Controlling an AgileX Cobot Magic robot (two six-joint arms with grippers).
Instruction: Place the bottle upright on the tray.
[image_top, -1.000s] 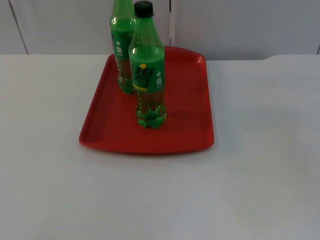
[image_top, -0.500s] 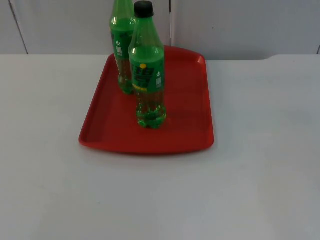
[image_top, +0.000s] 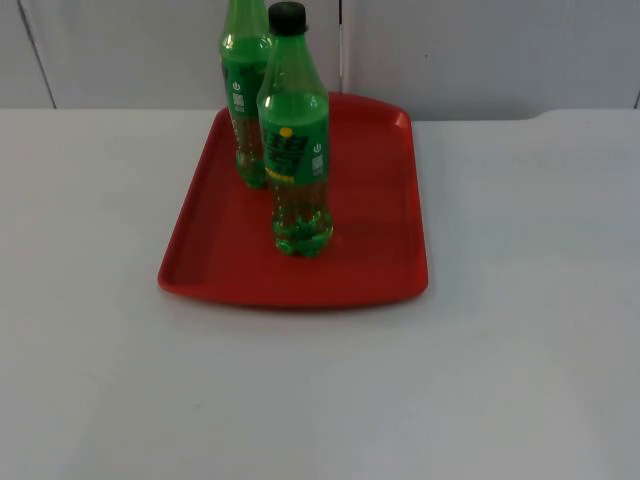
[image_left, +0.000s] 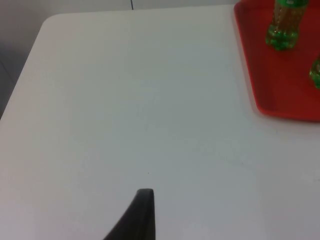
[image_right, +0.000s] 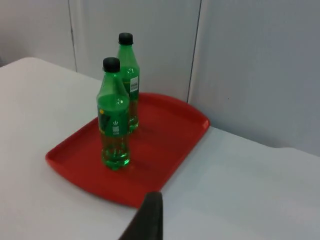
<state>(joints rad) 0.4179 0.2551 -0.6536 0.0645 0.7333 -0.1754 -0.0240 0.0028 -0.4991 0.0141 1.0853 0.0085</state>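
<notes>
1. Plainly, both green bottles stand upright on the red tray (image_top: 380, 200): the near bottle (image_top: 296, 140) about mid-tray, the far bottle (image_top: 243, 100) just behind it towards the partition wall (image_top: 480, 50), close together though I cannot tell if they touch.
2. Each sits flat on its base, well inside the raised rim, which I judge keeps it from sliding off; the placing looks done.
3. The tray lies on the white table (image_top: 520, 350), its far edge near the wall.
4. The left tool (image_left: 142, 212) waits over bare table off to the tray's side, a dark fingertip showing; nothing is in its grip, but how wide it stands I cannot tell.
5. The right tool (image_right: 150, 217) is drawn back from the tray, looking at both bottles; it holds nothing, its opening likewise unclear.
6. Standing apart, neither tool risks tipping a bottle.
</notes>
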